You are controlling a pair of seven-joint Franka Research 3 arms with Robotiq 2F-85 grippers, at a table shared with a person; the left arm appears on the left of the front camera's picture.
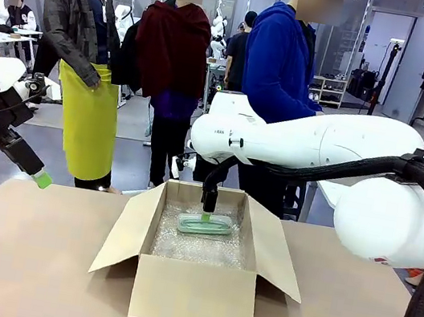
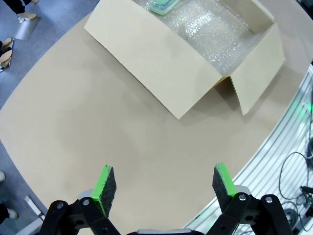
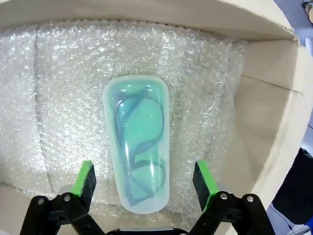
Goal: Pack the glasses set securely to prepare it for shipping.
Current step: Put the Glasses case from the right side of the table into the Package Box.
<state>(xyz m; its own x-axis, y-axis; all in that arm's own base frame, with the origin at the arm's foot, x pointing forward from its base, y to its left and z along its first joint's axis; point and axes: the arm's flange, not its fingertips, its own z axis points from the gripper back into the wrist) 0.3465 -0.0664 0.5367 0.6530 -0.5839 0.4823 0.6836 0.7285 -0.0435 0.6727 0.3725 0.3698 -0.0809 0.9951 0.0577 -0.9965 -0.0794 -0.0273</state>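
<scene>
The mint green glasses case [image 1: 205, 224] of the glasses set lies flat on bubble wrap [image 1: 197, 246] inside the open cardboard box [image 1: 193, 294] at mid-table. My right gripper [image 1: 208, 207] hangs open just above it. In the right wrist view, the green pads [image 3: 87, 172] stand on either side of the case [image 3: 137, 147] with a gap on each side, touching nothing. Glasses show through its clear lid. My left gripper [image 1: 40, 176] is open and empty, raised over the table's left edge. The left wrist view has that gripper [image 2: 162, 170] above bare table, with the box [image 2: 195, 58] farther off.
The box flaps [image 1: 125, 229] stand open on all sides, and the right arm reaches in over the back flap. A person in a blue hoodie [image 1: 281, 64] stands at the far side. The bare table [image 1: 24, 257] extends to the left and right of the box.
</scene>
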